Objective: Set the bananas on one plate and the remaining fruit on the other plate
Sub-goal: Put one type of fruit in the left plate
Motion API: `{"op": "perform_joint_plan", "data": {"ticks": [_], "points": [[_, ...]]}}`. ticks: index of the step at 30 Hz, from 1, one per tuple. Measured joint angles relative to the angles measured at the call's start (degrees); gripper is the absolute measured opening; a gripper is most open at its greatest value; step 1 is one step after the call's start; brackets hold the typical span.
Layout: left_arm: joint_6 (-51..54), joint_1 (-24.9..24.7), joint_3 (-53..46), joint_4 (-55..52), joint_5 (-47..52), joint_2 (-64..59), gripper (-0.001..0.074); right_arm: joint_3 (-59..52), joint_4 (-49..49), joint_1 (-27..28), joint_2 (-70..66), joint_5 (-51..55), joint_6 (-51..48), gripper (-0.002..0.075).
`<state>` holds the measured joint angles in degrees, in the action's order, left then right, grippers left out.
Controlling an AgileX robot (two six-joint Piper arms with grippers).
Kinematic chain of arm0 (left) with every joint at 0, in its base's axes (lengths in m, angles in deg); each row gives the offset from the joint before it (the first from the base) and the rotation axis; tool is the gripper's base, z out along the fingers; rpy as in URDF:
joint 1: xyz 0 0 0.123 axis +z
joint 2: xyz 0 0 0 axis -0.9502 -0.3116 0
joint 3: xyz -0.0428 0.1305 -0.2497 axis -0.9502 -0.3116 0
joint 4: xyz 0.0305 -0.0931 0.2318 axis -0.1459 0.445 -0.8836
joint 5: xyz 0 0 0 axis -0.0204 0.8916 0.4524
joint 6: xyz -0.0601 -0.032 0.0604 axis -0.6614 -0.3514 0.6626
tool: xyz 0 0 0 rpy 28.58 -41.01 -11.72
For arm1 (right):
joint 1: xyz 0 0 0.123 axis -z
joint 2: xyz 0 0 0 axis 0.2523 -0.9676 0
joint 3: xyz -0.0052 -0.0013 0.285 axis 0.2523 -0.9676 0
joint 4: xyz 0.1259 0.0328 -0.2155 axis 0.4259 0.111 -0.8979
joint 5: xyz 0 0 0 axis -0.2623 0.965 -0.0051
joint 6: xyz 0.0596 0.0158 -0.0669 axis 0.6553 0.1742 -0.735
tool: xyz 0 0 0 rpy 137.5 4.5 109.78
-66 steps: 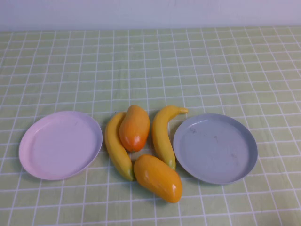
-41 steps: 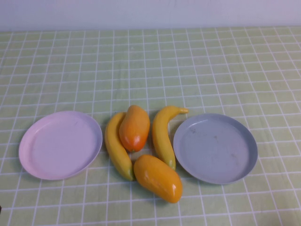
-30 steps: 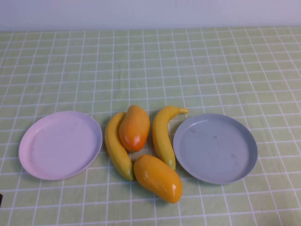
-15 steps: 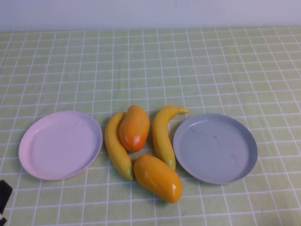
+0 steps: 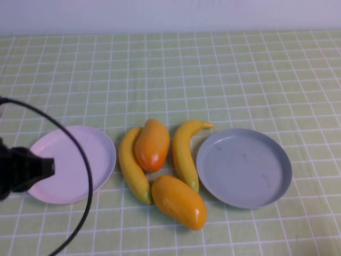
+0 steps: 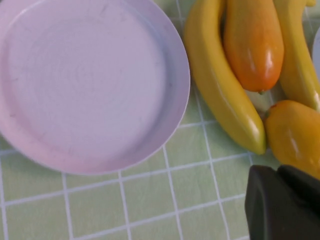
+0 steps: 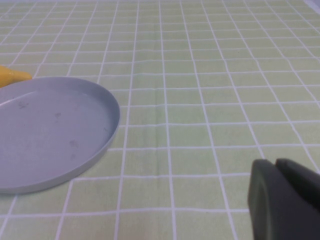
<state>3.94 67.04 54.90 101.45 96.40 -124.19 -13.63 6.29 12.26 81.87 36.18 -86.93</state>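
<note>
Two yellow bananas (image 5: 130, 168) (image 5: 184, 152) and two orange mango-like fruits (image 5: 152, 144) (image 5: 179, 201) lie bunched on the cloth between the pale pink plate (image 5: 80, 160) and the grey-blue plate (image 5: 244, 168). Both plates are bare. My left gripper (image 5: 45, 167) hovers over the pink plate's left edge, pointing at the fruit. In the left wrist view its fingers (image 6: 277, 171) are together and empty, near a mango (image 6: 295, 135) and a banana (image 6: 220, 85). My right gripper (image 7: 275, 162) is out of the high view; it is shut and empty above the cloth beside the grey plate (image 7: 55, 130).
A green cloth with a white grid (image 5: 213, 74) covers the table, with a pale wall behind. A black cable (image 5: 80, 154) loops from the left arm over the pink plate. A banana tip (image 7: 11, 75) shows past the grey plate in the right wrist view.
My left arm has come in from the bottom-left corner and now reaches over the pink plate's left edge. The fruit and the plates have not moved.
</note>
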Motion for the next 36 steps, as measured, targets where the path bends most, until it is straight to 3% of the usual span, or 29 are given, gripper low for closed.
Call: {"op": "perform_joint_plan", "data": {"ticks": [6, 14, 19, 22, 28, 31, 36], "points": [[1.65, -7.41, 13.37, -1.69, 1.25, -17.39, -0.0001, 0.00, 0.00, 0.00, 0.00, 0.00, 0.00, -0.0017], [-4.03, -19.90, 32.12, -10.10, 7.38, -38.33, -0.0001, 0.00, 0.00, 0.00, 0.00, 0.00, 0.00, -0.0017], [-4.71, -22.95, 41.22, -12.16, 10.63, -46.15, 0.0021, 0.00, 0.00, 0.00, 0.00, 0.00, 0.00, -0.0017], [-4.26, -22.97, 45.72, -14.11, 12.52, -48.90, 0.0133, 0.00, 0.00, 0.00, 0.00, 0.00, 0.00, -0.0017], [-3.95, -22.97, 50.67, -16.51, 15.24, -54.25, 0.0526, 0.00, 0.00, 0.00, 0.00, 0.00, 0.00, -0.0017], [-3.82, -23.06, 51.44, -16.63, 14.14, -56.57, 0.0592, 0.00, 0.00, 0.00, 0.00, 0.00, 0.00, -0.0017], [-3.82, -23.06, 51.59, -17.16, 12.87, -59.20, 0.0615, 0.00, 0.00, 0.00, 0.00, 0.00, 0.00, -0.0017]]}}
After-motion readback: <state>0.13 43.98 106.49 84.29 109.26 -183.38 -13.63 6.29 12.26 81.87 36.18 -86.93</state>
